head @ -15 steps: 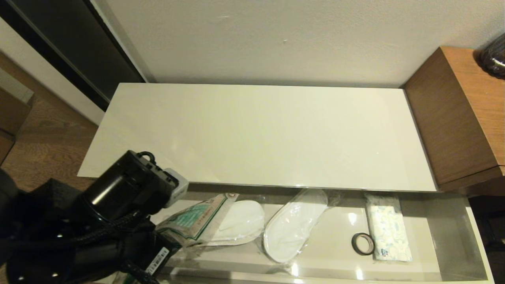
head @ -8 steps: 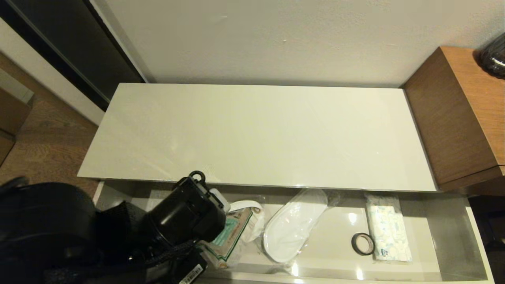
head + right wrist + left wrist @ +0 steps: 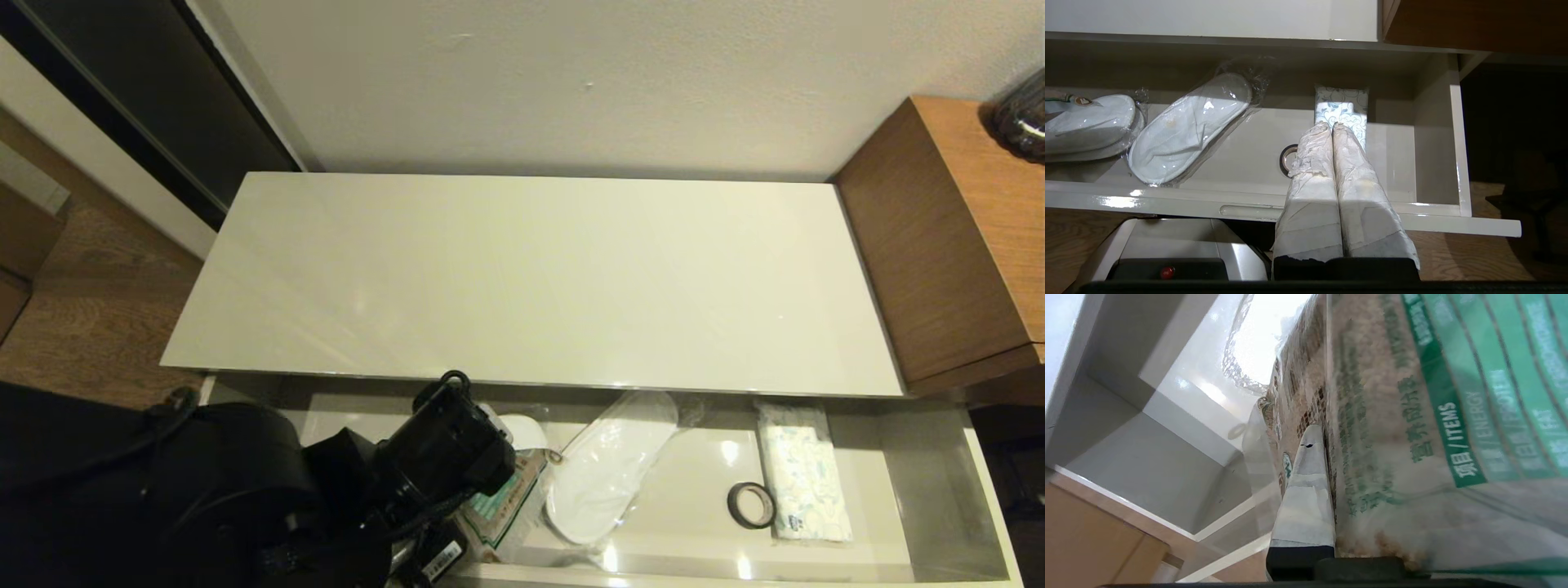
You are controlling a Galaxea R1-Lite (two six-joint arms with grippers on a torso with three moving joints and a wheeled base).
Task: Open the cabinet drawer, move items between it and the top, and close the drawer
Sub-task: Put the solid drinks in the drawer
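The left arm [image 3: 445,445] now sits further right over the cabinet drawer [image 3: 939,490], carrying the brown-and-green packet [image 3: 502,510] with it. The packet, clamped by the left gripper [image 3: 1314,457], now covers more of the left slipper [image 3: 522,430].

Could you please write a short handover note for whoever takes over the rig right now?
Left end effector: shut on the flat brown-and-green printed packet, inside the open cream-white cabinet drawer.
Right end effector: shut, empty, in front of the drawer.
Small dark tape ring and pale-blue-patterned tissue pack lie in the drawer.
Done: drawer open.
Left: set packet down in the drawer, close drawer.
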